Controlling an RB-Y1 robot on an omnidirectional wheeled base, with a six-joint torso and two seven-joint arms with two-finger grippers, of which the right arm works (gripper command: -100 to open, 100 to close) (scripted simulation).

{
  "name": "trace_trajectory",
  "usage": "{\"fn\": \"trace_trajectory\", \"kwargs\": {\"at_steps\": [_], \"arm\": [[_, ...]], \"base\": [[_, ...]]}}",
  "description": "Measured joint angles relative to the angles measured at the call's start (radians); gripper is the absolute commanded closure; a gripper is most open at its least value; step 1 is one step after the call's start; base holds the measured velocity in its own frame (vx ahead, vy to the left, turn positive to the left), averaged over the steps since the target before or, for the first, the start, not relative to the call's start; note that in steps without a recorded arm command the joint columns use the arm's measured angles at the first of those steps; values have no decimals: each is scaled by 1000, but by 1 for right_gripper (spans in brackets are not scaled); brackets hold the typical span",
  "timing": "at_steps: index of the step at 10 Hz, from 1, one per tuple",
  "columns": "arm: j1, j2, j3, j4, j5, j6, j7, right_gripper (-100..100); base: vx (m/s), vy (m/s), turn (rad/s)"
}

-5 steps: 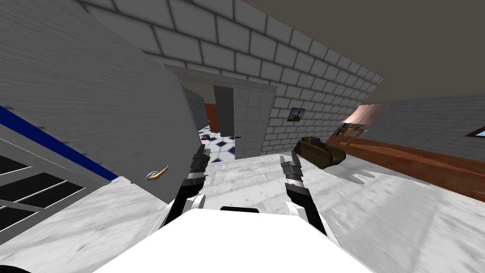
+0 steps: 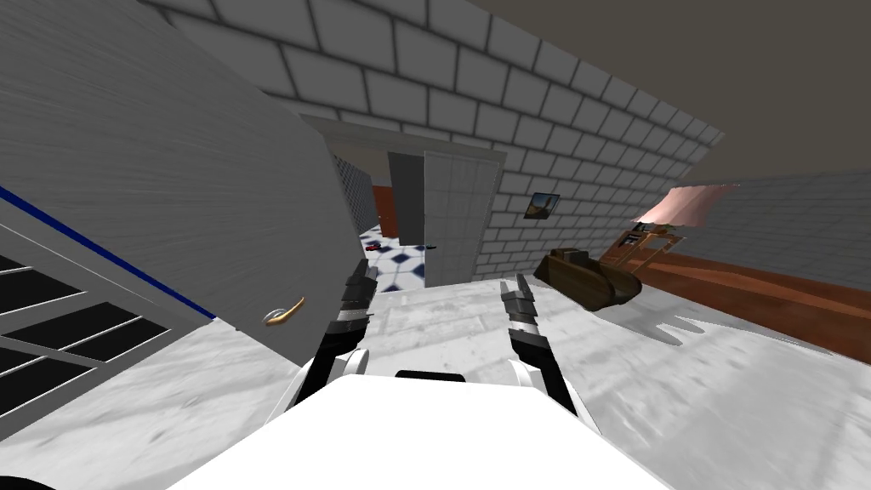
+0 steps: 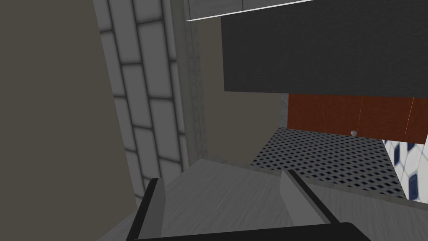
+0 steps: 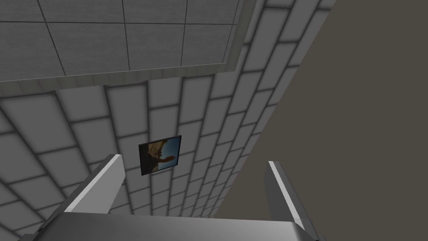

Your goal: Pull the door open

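Observation:
A large grey door (image 2: pixel 187 196) stands swung out at my left, with a gold lever handle (image 2: pixel 283 312) low on its face. My left gripper (image 2: pixel 361 276) hangs just right of the door's hinged edge, a little beyond the handle and apart from it. In the left wrist view this gripper (image 3: pixel 223 184) is open, with the grey door surface (image 3: pixel 225 201) showing between its fingers (image 3: pixel 155 205). My right gripper (image 2: pixel 515 293) is held forward over the pale floor, and it (image 4: pixel 192 175) is open with nothing between its fingers.
Ahead, the grey door's own doorway, with a pale tiled door (image 2: pixel 459 217) as its other leaf, opens onto a blue-and-white checked floor (image 2: pixel 400 264). A dark brown boat-shaped object (image 2: pixel 587 276) lies to the right, beside wooden furniture (image 2: pixel 651 238) and a red-brown floor (image 2: pixel 765 289). A brick wall (image 2: pixel 544 128) runs along behind.
The head view has turned slightly: the doorway, picture and brown object slid right. The door and its handle hold the same place in view. Both grippers stay open.

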Motion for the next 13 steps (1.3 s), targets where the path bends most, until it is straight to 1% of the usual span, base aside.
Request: {"fn": "trace_trajectory", "kwargs": {"at_steps": [1,2,5,7,8,9,10,11,13], "arm": [[-8,-6,0,23,-6,-7,3,-100],[-23,-11,-2,44,-12,-7,6,-100],[-45,-20,2,102,-25,-23,17,-100],[-65,-29,-1,152,-37,-39,21,-100],[-70,-36,-2,166,-44,-41,22,-100],[-78,-41,-3,191,-51,-49,24,-100],[-87,-42,-1,210,-55,-52,28,-100],[-96,-49,-3,230,-63,-55,30,-100],[-120,-56,-3,283,-76,-68,37,-100]], "base": [[104,25,85],[81,33,61],[84,20,78],[88,23,67],[88,21,71],[96,19,101],[89,9,103],[98,16,85],[104,25,100]]}}
